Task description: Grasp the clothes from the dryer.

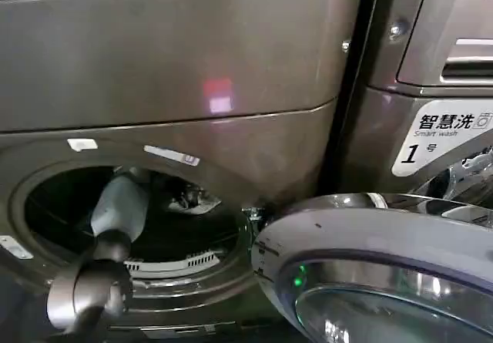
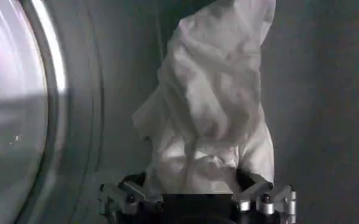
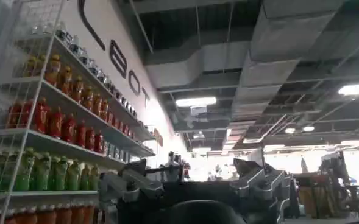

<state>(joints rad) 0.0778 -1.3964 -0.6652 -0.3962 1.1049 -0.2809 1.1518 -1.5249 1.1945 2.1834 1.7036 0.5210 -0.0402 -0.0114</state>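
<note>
The left gripper (image 2: 197,198) is open around the one piece of clothes (image 2: 209,103), bunched between its two fingers inside the drum of the dryer (image 1: 177,73), near the mouth's upper edge. The right gripper (image 3: 191,189), fingers apart and holding nothing, points toward shelves of bottles (image 3: 57,122).

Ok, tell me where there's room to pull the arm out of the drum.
Free: the dryer mouth's right half, between the left arm and the rim. Crowded: the mouth's left, filled by the arm. The open door borders the exit's right. The left gripper is open around the clothes.

Two machines (image 1: 177,73) (image 1: 431,65), one cloth (image 2: 209,103), two tools (image 2: 197,195) (image 3: 194,189).
</note>
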